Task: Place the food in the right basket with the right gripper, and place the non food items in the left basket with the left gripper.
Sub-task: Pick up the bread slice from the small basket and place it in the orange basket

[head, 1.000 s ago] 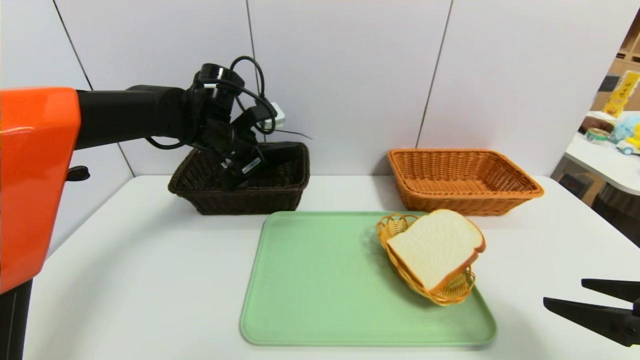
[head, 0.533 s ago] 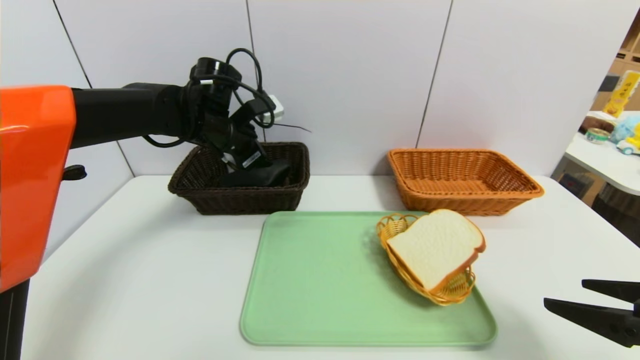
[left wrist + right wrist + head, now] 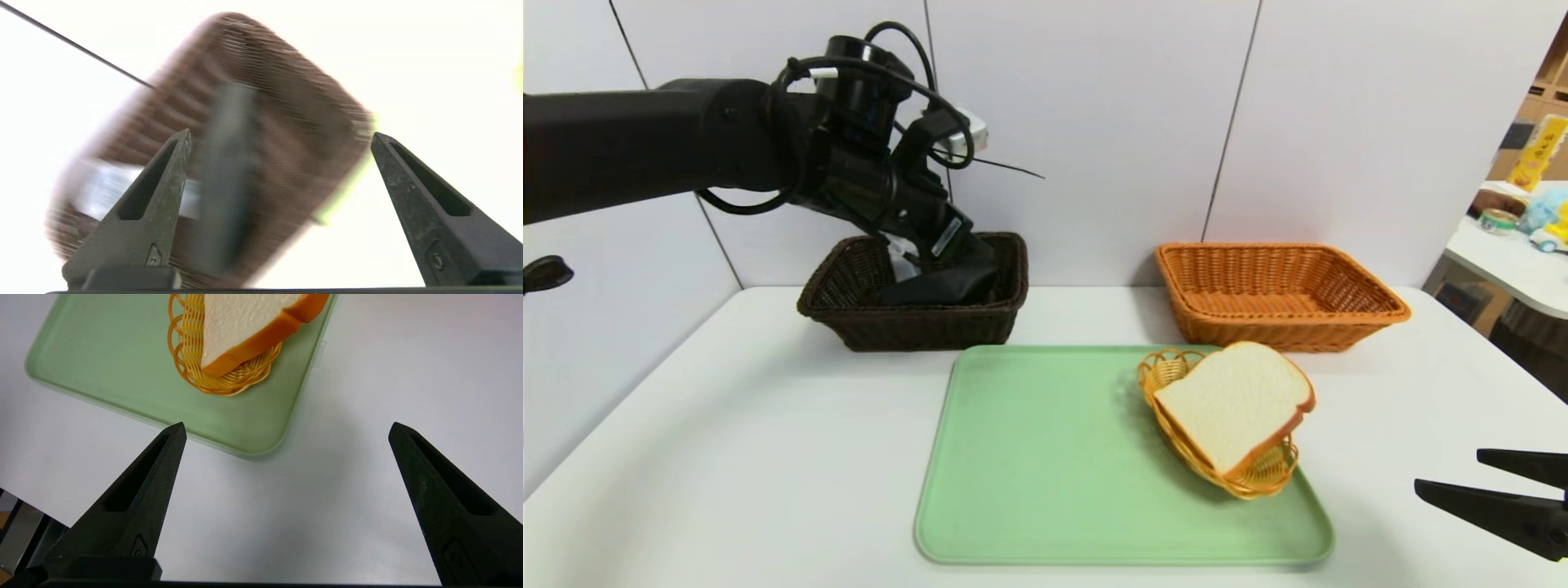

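1. A white table [image 3: 768, 441] stands against pale wall panels; at the far right edge of the head view another table carries small clutter.
2. On the table lies a smooth, pale green tray [image 3: 1045, 465] with rounded corners. Its right part holds a small oval yellow wicker dish [image 3: 1258, 478] with a looped rim.
3. A thick slice of white bread [image 3: 1233, 404] with an orange-brown crust rests tilted across that dish.
4. Behind the tray, on the right, sits the orange-tan woven basket [image 3: 1278, 294], rectangular with a flared rim.
5. Behind the tray, on the left, sits the dark brown woven basket [image 3: 915, 322], deep-sided. A black soft glasses case [image 3: 952, 286] lies inside it.
6. The left gripper [image 3: 282, 136] hangs above the brown basket on its black arm. Its pointed fingers stand wide apart and hold nothing.
7. Only the left wrist view looks straight into the brown basket: through heavy blur, the dark case lies lengthwise beside a pale, translucent bottle [image 3: 98, 188]. In the head view the bottle is barely visible behind the gripper.
8. The right gripper [image 3: 1486, 482] is low at the table's right edge, near the tray's corner. Its long matte fingers are spread fully and empty.
9. Only the right wrist view shows the porous bread face, the dish's fine weave and the tray's raised lip up close.
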`<action>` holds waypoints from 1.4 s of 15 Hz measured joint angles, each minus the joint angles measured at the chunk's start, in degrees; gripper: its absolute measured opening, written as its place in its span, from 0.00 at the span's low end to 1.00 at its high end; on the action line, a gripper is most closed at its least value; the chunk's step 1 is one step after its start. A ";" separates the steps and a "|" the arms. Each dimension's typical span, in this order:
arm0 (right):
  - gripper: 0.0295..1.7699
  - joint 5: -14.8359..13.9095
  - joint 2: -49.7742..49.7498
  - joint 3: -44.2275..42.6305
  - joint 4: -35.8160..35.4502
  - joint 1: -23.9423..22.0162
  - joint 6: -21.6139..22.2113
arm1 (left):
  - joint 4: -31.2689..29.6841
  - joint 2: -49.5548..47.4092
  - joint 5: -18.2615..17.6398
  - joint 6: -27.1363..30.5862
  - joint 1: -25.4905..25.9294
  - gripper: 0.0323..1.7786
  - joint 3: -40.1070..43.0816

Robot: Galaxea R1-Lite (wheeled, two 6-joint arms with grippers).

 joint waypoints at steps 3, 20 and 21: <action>0.97 0.06 0.16 -0.66 -0.09 0.00 -0.01 | 0.06 -5.78 0.20 -10.67 -5.42 0.90 8.30; 0.97 0.54 17.99 -13.51 -0.02 0.41 1.01 | -13.37 -30.68 -2.07 -19.98 -18.44 0.95 48.19; 0.97 0.91 19.61 -14.67 -0.06 0.62 2.28 | -13.45 -31.00 -2.05 -19.91 -18.43 0.95 48.69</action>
